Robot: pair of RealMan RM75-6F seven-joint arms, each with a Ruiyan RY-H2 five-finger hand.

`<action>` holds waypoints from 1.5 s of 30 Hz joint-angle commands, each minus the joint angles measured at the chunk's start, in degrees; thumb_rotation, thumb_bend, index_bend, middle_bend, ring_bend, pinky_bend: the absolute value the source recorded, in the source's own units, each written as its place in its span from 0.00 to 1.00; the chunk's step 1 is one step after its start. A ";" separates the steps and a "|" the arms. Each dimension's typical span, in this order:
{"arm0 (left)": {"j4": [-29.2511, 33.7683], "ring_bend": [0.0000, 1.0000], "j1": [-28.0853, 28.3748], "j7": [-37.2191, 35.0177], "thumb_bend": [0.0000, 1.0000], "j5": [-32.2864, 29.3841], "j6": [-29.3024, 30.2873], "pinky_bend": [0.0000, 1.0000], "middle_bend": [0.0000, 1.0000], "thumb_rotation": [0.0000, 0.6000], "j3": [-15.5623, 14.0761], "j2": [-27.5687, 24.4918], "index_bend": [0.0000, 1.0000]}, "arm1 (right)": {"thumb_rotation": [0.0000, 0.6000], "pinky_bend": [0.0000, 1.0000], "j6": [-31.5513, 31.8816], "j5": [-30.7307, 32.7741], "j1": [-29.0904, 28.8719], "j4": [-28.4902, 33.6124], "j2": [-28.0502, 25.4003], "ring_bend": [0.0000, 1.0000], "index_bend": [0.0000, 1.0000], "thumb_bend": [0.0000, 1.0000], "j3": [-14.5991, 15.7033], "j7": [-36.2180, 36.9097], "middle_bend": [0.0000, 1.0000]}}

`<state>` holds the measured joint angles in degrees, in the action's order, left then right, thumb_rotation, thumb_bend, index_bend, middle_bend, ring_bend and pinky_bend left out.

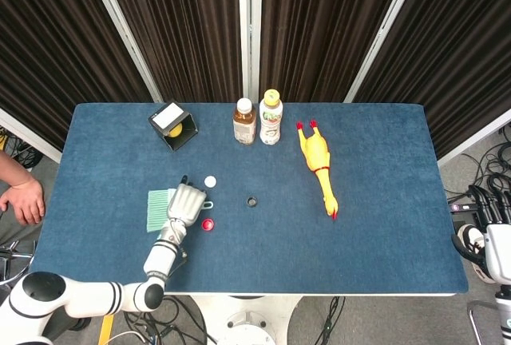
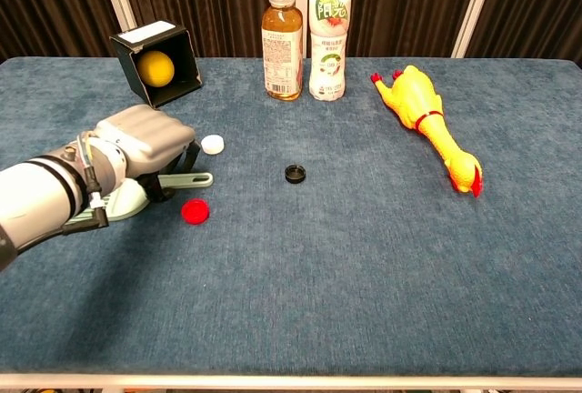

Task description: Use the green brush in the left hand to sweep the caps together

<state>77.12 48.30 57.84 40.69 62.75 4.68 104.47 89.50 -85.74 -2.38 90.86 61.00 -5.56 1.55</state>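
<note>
My left hand (image 1: 184,204) (image 2: 144,143) lies over the green brush (image 1: 158,210) (image 2: 125,199) and grips it, fingers curled round the handle, whose loop end (image 2: 193,179) pokes out to the right. A red cap (image 1: 207,224) (image 2: 194,212) lies just in front of that handle end, slightly apart from it. A white cap (image 1: 210,181) (image 2: 212,145) sits beside the fingers on the far side. A black cap (image 1: 252,201) (image 2: 295,174) lies alone near the table's middle. My right hand (image 1: 489,205) hangs off the table's right edge, fingers apart, holding nothing.
At the back stand a brown tea bottle (image 2: 283,43) and a white bottle with a yellow cap (image 2: 328,32). A yellow rubber chicken (image 2: 427,125) lies to the right. A tipped black box holding a yellow ball (image 2: 156,64) sits at the back left. A person's hand (image 1: 24,200) shows at the left.
</note>
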 commanded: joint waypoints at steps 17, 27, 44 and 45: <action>9.08 0.41 -4.05 -27.41 0.40 15.48 -7.55 0.18 0.57 1.00 2.11 -15.03 0.49 | 1.00 0.00 0.94 -0.34 0.62 0.79 -0.47 0.00 0.00 0.15 -0.07 -0.03 0.12; -2.52 0.44 -7.05 -68.79 0.42 35.17 -8.32 0.40 0.58 1.00 4.65 -17.97 0.50 | 1.00 0.00 1.81 -1.07 1.00 1.76 -0.78 0.00 0.00 0.15 0.03 -0.94 0.12; -32.73 0.44 0.14 -92.09 0.41 47.90 -6.55 0.42 0.58 1.00 1.74 -6.06 0.50 | 1.00 0.00 2.69 -1.41 1.62 4.18 -1.59 0.00 0.00 0.15 0.06 -3.39 0.12; -34.16 0.44 0.85 -93.20 0.41 48.67 -6.33 0.42 0.58 1.00 1.37 -5.10 0.50 | 1.00 0.00 2.64 -1.41 1.59 4.23 -1.56 0.00 0.00 0.15 0.05 -3.49 0.12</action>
<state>45.71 47.45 -32.85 87.31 55.73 7.00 97.13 92.16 -87.15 -0.77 95.07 59.43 -5.51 -1.92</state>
